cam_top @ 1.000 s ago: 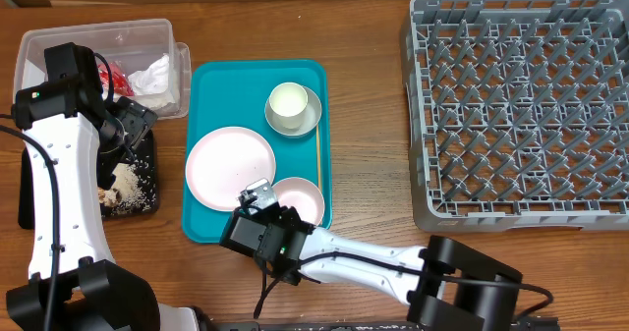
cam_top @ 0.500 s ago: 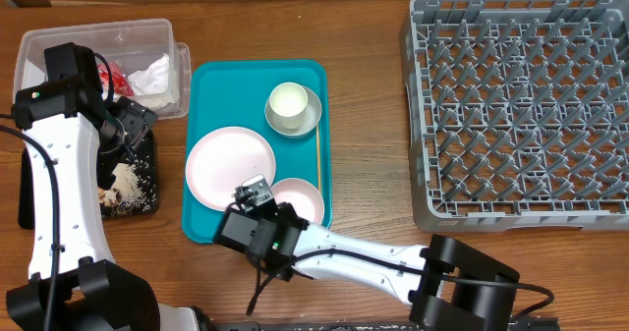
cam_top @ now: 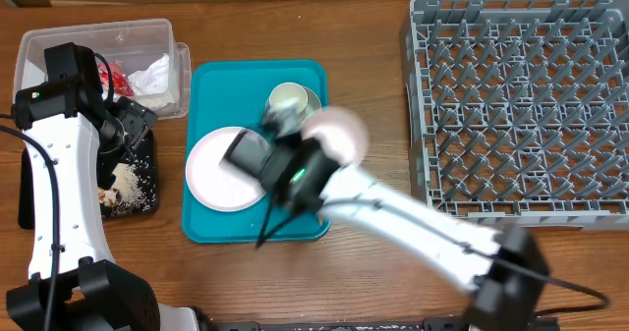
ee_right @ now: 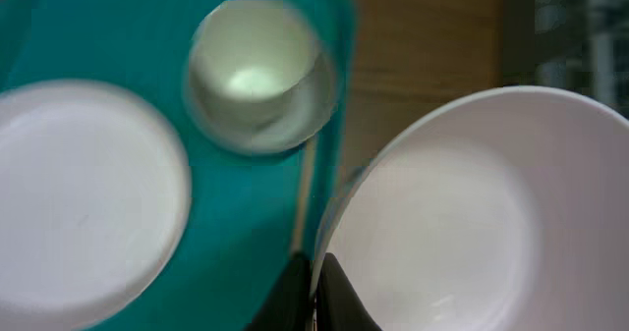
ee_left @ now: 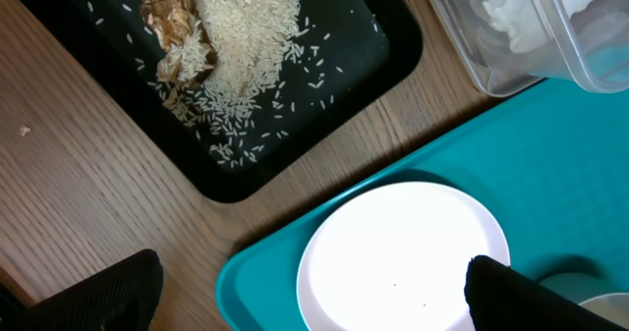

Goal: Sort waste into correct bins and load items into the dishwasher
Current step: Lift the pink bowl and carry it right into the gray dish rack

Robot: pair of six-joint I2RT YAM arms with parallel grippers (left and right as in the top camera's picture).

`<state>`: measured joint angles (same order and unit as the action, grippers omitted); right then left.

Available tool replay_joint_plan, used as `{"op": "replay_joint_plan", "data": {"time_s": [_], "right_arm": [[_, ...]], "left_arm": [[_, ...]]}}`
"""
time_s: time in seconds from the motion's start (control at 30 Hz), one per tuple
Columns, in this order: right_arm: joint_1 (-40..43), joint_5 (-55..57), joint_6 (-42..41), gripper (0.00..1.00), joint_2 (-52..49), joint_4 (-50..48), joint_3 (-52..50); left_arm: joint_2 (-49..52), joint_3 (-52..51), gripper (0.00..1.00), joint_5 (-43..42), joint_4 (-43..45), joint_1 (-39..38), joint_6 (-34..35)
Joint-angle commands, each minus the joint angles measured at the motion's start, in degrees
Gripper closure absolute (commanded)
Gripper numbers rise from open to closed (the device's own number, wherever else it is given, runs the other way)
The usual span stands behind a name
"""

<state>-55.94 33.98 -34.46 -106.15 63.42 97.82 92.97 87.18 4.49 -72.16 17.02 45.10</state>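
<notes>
The right fingers [ee_right: 307, 290] are pinched nearly shut on the rim of a white bowl [ee_right: 447, 208], one finger on each side of its wall. The right arm reaches from the near edge of the bench [cam_top: 364, 31] diagonally across the teal tray [cam_top: 201, 85], and the bowl hangs tilted above the tray's right edge, blurred in the overhead view. Beneath it on the tray sit a white plate [ee_right: 79, 193] to the left and a pale cup [ee_right: 257, 71] toward the far end, with a thin wooden stick [ee_right: 303, 189] lying along the right side. The grey dish rack [cam_top: 521, 105] stands well apart to the right.

The left fingers [cam_top: 136, 123] are spread wide with nothing between them, poised over the seam between the black tray of rice [ee_left: 256, 66] and the teal tray. A clear plastic waste tub [cam_top: 93, 41] stands just behind.
</notes>
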Motion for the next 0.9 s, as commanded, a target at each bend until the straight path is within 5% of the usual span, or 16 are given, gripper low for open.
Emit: {"op": "replay_joint_plan", "data": {"time_s": [0.0,0.13,0.33,0.43,0.63,0.87], "right_arm": [[12.35,4.22,0.33,0.96,8.24,0.92,3.17],[28.11,-6.67,7.08,0.96,12.61,-1.97,3.17],[59.78,-55.17,22.18,0.96,12.94,-11.8,3.06],[70.51,-69.29,22.75,0.96,10.45,-17.46,2.99],[81.83,-82.95,22.73,0.96,3.3,-25.81,2.97],[83.65,-93.44,22.32,0.96,-4.39,-35.1,1.49]], "left_arm": [[-0.74,-0.39,0.0,-0.04,0.07,0.22,1.22],[-0.74,-0.39,0.0,-0.04,0.07,0.22,1.22],[-0.74,-0.39,0.0,-0.04,0.07,0.22,1.22],[-0.74,-0.39,0.0,-0.04,0.07,0.22,1.22],[-0.74,-0.39,0.0,-0.04,0.07,0.22,1.22],[-0.74,-0.39,0.0,-0.04,0.07,0.22,1.22]]}}
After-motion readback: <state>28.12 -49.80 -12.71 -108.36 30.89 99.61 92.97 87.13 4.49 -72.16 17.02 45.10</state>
